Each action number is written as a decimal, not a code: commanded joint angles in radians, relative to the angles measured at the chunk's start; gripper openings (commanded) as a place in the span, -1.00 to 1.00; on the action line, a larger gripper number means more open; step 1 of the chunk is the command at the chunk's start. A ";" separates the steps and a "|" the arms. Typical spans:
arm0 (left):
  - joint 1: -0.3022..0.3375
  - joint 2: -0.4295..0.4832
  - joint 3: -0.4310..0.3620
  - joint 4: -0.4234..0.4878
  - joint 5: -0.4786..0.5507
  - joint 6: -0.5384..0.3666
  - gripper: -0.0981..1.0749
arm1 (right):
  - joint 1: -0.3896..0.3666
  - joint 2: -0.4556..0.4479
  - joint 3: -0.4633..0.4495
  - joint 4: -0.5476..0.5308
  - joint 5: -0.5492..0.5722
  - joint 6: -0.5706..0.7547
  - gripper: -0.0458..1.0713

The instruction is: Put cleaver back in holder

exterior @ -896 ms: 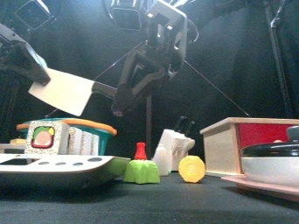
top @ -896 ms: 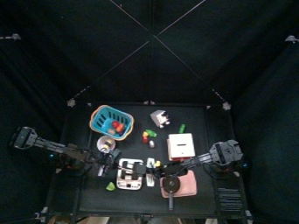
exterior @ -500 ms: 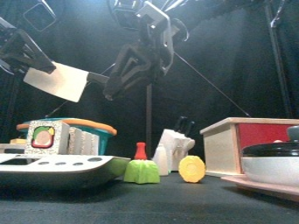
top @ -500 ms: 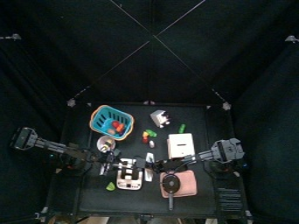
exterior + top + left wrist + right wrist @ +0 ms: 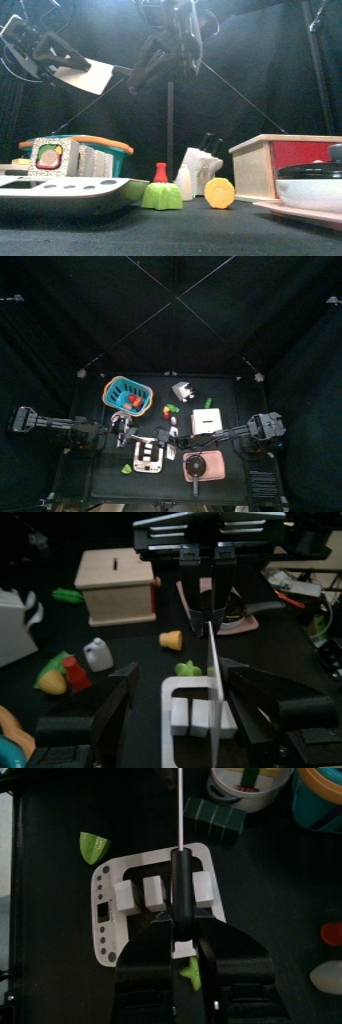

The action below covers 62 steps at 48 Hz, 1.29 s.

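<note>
Right pincer (image 5: 178, 920): closed on the dark handle of the cleaver (image 5: 88, 76); in its wrist view the blade runs away edge-on as a thin pale line.
Left pincer (image 5: 181, 680): jaws stand apart, with the blade edge-on between them, nearer one jaw; contact cannot be made out.
Cleaver: held high in the air, upper left of the front view, over the left front part of the tabletop (image 5: 227, 396).
Holder (image 5: 182, 390): small pale block toward the rear middle of the tabletop, well apart from the cleaver; in the front view it stands low at centre, dark handles sticking up.
Hard to see: in the top view the two pincers meet low at centre and the cleaver is too small to pick out there.
Teal basket (image 5: 127, 392): upper left on the tabletop, small red and pale things inside, not nameable.
White slotted tray (image 5: 150, 896): directly below the right pincer.
Wooden box (image 5: 287, 165): right of the holder, red panel on its front.
Surroundings: black tabletop, black curtains all round.
</note>
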 commanded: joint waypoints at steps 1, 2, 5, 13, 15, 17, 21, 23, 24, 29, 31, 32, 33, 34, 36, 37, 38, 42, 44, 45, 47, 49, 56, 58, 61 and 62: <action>0.026 -0.029 -0.034 0.012 -0.008 0.008 0.75 | -0.021 -0.067 -0.023 0.061 0.063 0.002 -0.33; 0.029 -0.037 -0.035 0.014 -0.008 0.008 0.75 | -0.029 -0.071 -0.026 0.078 0.080 0.002 -0.33; 0.040 -0.063 -0.029 0.015 -0.006 0.008 0.75 | -0.049 -0.087 -0.043 0.141 0.135 -0.002 -0.33; 0.041 -0.100 -0.014 -0.002 -0.006 0.008 0.75 | -0.086 -0.114 -0.104 0.238 0.256 -0.002 -0.33; 0.041 -0.104 -0.015 -0.003 -0.002 0.008 0.75 | -0.094 -0.120 -0.124 0.256 0.301 -0.002 -0.33; 0.043 -0.106 -0.014 -0.005 0.002 0.008 0.75 | -0.103 -0.123 -0.141 0.268 0.337 0.000 -0.33; 0.044 -0.104 -0.009 -0.005 0.002 0.008 0.75 | -0.123 -0.124 -0.183 0.299 0.420 0.000 -0.33; 0.044 -0.104 -0.006 -0.005 0.003 0.008 0.75 | -0.137 -0.123 -0.209 0.314 0.468 -0.002 -0.33; 0.044 -0.104 -0.005 -0.005 0.003 0.008 0.75 | -0.144 -0.124 -0.222 0.319 0.492 -0.002 -0.33; 0.044 -0.106 -0.002 -0.005 0.002 0.008 0.75 | -0.179 -0.123 -0.295 0.330 0.626 -0.005 -0.33; 0.046 -0.106 -0.002 -0.005 0.002 0.008 0.75 | -0.193 -0.124 -0.321 0.330 0.676 -0.006 -0.33; 0.044 -0.106 -0.002 -0.005 0.002 0.008 0.75 | -0.201 -0.124 -0.331 0.330 0.699 -0.006 -0.33; 0.046 -0.106 -0.002 -0.005 0.002 0.008 0.75 | -0.207 -0.123 -0.342 0.330 0.723 -0.008 -0.33; 0.046 -0.106 0.000 -0.005 0.002 0.008 0.75 | -0.215 -0.124 -0.351 0.330 0.746 -0.008 -0.33; 0.046 -0.106 0.002 -0.005 0.002 0.008 0.75 | -0.230 -0.124 -0.368 0.330 0.785 -0.009 -0.33; 0.044 -0.106 0.002 -0.005 0.003 0.008 0.75 | -0.241 -0.123 -0.379 0.330 0.815 -0.009 -0.33; 0.044 -0.106 0.003 -0.005 0.002 0.008 0.75 | -0.249 -0.124 -0.388 0.330 0.833 -0.009 -0.33; 0.044 -0.106 0.006 -0.005 0.002 0.008 0.75 | -0.287 -0.124 -0.413 0.331 0.894 -0.012 -0.33; 0.046 -0.104 0.006 -0.005 0.002 0.008 0.75 | -0.308 -0.124 -0.422 0.336 0.919 -0.014 -0.33; 0.046 -0.106 0.006 -0.005 0.002 0.006 0.75 | -0.319 -0.124 -0.428 0.337 0.933 -0.014 -0.33; 0.046 -0.106 0.006 -0.005 0.003 0.006 0.75 | -0.341 -0.123 -0.439 0.339 0.959 -0.015 -0.33; 0.044 -0.106 0.009 -0.005 0.002 0.006 0.75 | -0.368 -0.124 -0.446 0.339 0.991 -0.020 -0.33; 0.044 -0.106 0.015 -0.014 0.003 0.006 0.75 | -0.448 -0.124 -0.442 0.347 1.065 -0.084 -0.33; 0.044 -0.106 0.017 -0.017 0.005 0.006 0.75 | -0.471 -0.123 -0.436 0.356 1.075 -0.110 -0.33; 0.044 -0.106 0.017 -0.020 0.005 0.008 0.75 | -0.506 -0.121 -0.425 0.387 1.078 -0.149 -0.33; 0.044 -0.106 0.017 -0.021 0.005 0.008 0.75 | -0.517 -0.120 -0.423 0.397 1.078 -0.158 -0.33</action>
